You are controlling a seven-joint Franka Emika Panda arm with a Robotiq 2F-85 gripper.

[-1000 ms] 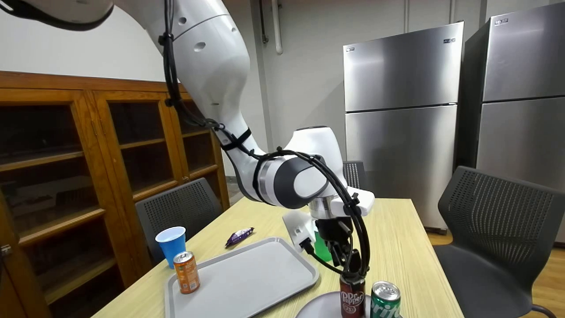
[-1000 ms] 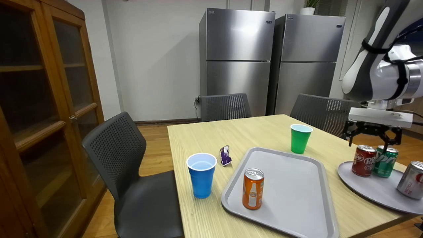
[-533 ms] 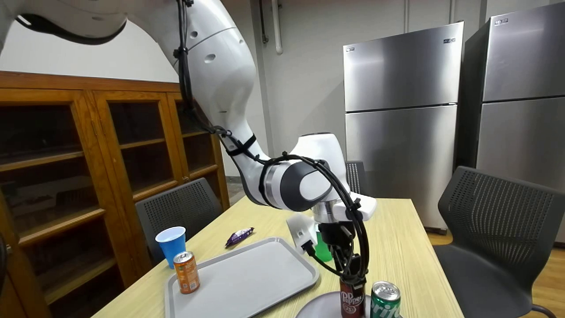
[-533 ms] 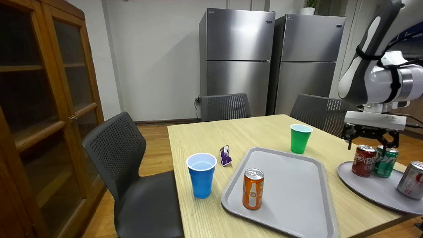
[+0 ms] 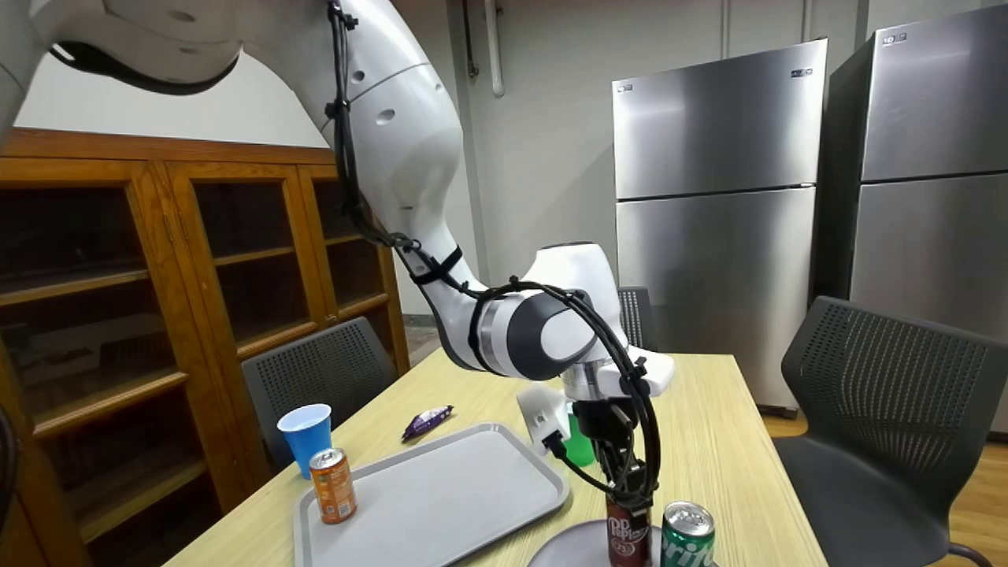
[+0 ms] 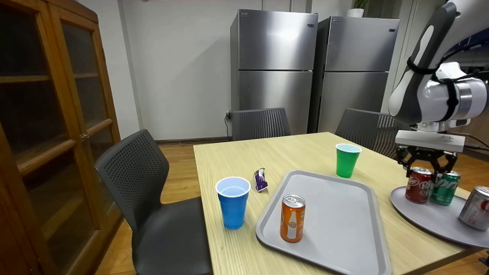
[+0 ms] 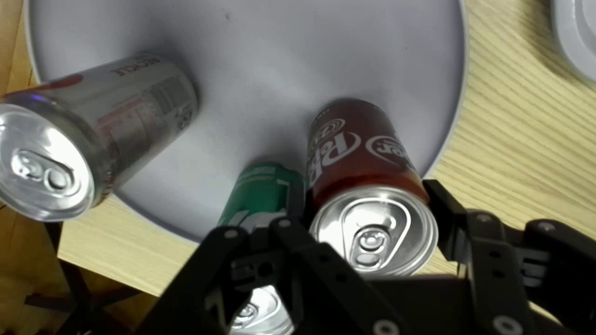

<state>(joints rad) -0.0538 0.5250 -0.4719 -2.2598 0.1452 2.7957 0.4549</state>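
gripper [image 7: 367,200] clamps red can [image 7: 358,144] near plate [image 7: 419,79] edge; tight room beside green can [image 7: 260,190]

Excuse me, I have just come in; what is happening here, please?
A robot arm has its hand closed around a Dr Pepper can, which stands upright on a round gray plate. A green Sprite can stands close beside it, and a silver can shares the plate. An orange can stands on the gray tray.

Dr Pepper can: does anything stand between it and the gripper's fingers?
Nothing visible does. In the wrist view the gripper has one finger on each side of the Dr Pepper can, both apparently against it. The Sprite can stands close outside one finger, not in between.
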